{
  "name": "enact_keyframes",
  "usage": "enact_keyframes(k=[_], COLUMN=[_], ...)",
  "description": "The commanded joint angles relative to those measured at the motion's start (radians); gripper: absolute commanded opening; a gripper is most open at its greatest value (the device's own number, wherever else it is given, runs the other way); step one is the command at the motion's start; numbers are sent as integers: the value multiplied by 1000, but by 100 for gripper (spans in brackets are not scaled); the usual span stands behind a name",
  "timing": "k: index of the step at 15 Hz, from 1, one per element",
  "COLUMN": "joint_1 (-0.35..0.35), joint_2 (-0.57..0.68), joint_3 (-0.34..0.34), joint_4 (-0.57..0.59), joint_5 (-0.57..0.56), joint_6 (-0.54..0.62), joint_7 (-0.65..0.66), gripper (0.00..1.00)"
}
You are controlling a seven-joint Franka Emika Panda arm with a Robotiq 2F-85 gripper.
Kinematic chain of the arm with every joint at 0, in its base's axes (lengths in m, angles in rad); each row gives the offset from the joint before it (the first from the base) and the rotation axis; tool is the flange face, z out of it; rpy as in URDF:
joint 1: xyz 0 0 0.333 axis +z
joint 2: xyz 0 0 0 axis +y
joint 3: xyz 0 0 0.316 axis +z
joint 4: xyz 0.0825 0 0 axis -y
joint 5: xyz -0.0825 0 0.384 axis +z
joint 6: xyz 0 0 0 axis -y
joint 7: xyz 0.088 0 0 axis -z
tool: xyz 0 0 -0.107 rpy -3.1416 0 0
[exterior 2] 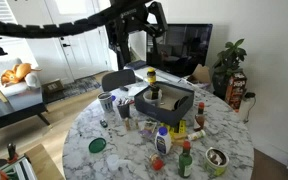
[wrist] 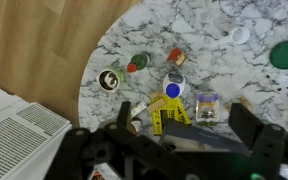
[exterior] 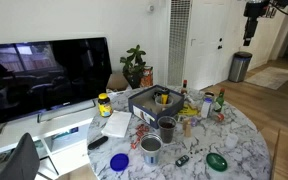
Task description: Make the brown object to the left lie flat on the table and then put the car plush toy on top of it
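Note:
My gripper [wrist: 189, 125] hangs high above the round marble table [wrist: 234, 70], open and empty. It shows in both exterior views [exterior: 249, 30] [exterior 2: 134, 35], well clear of everything. A brown cardboard piece [exterior: 117, 82] stands upright at the table's edge near the plant; it also shows in an exterior view [exterior 2: 197, 75]. A dark tray [exterior: 152, 100] [exterior 2: 169, 98] sits mid-table, directly under the gripper in the wrist view [wrist: 189, 135]. A small yellow thing [exterior: 164, 97] lies in it. I cannot tell whether that is the car plush toy.
Bottles [exterior 2: 162, 142], cups [exterior: 167, 129], a jar [wrist: 207, 106], a green lid [wrist: 285, 54] and a blue lid [exterior: 119, 161] crowd the table. A TV [exterior: 44, 75] and a plant [exterior: 136, 65] stand behind it. The wood floor lies beyond the table edge.

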Motion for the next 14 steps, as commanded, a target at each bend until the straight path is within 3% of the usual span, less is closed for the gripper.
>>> enact_keyframes(k=[1,5,10,14], joint_1=[3,21,126,177], joint_2=[0,31,244,469], joint_3=[-2,0,58,157], joint_4=[2,9,6,48], joint_5=[-1,2,69,85], joint_6=[-2,1,38,66], joint_7=[1,-29,-111,-138], gripper=[100,100,100,100])
